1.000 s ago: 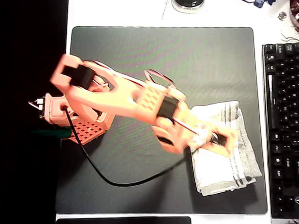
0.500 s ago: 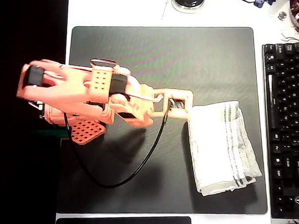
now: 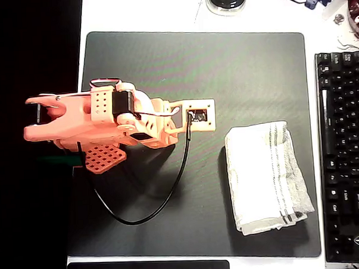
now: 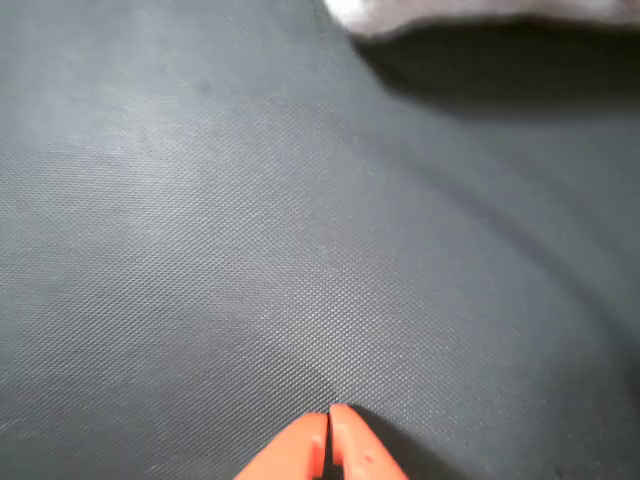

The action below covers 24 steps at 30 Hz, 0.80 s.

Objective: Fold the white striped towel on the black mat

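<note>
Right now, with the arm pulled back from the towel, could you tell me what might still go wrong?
The white striped towel lies folded but uneven, its lower right corner bulging, so it may spring open. The black cable loops across the black mat and could snag the towel if the arm returns. The gripper is shut, holding nothing.

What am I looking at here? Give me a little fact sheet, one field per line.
towel: white striped towel, folded into a narrow bundle, lying on the right part of the mat in the overhead view
mat: black mat, under both towel and arm
tool: orange tool, tips together, holding nothing, above bare mat
tool and towel: apart, towel to the tool's right in the overhead view
nearby: keyboard at the right edge
</note>
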Tool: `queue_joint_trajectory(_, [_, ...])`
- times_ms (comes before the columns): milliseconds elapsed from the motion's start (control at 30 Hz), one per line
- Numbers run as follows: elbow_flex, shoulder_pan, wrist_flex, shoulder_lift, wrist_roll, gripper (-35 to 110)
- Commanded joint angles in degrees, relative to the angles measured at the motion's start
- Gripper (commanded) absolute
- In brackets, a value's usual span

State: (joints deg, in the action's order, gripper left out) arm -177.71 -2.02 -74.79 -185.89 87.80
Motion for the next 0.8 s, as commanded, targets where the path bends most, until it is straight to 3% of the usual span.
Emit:
queue_joint_trajectory(0, [-1.5,-0.7,-2.6,-3.4,0.4,0])
queue_joint_trajectory(767, [-3.2,-0.5,-4.8,-6.6,1.0,0])
